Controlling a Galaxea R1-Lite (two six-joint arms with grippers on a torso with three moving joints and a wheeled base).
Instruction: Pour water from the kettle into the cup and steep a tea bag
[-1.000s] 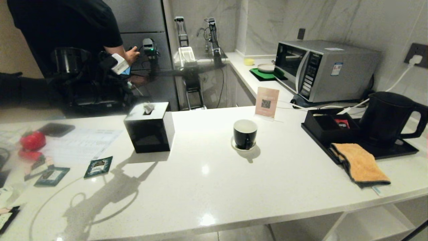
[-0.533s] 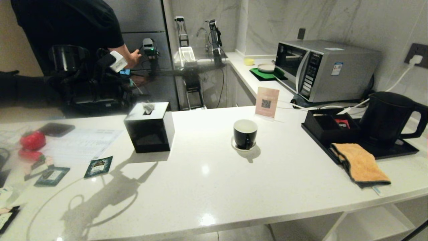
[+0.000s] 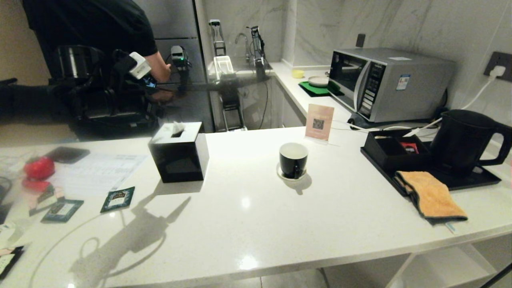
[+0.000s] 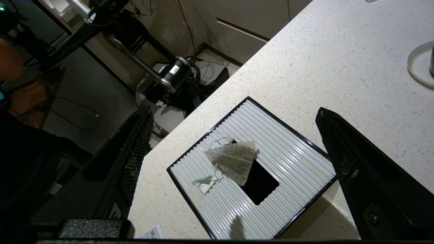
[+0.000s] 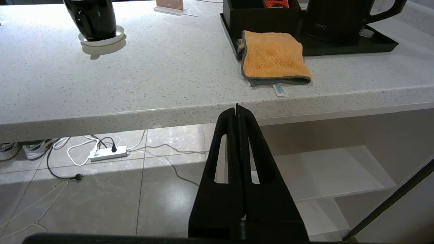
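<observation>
Left gripper [image 4: 234,135] jaws spread wide above tea bag [image 4: 234,161], empty, right gripper [image 5: 237,110] jaws clenched, empty

Black cup [image 3: 293,161] with white inside, matte black kettle [image 3: 464,140], orange cloth [image 3: 430,195] — white-ribbed lid on black box [image 4: 252,169].

Tea bag [image 4: 233,161] on tissue box [image 3: 179,154], left of cup [image 3: 293,160].

The kettle [image 3: 466,140] handle and the cup [image 4: 432,61] are cut by frame edges.
</observation>
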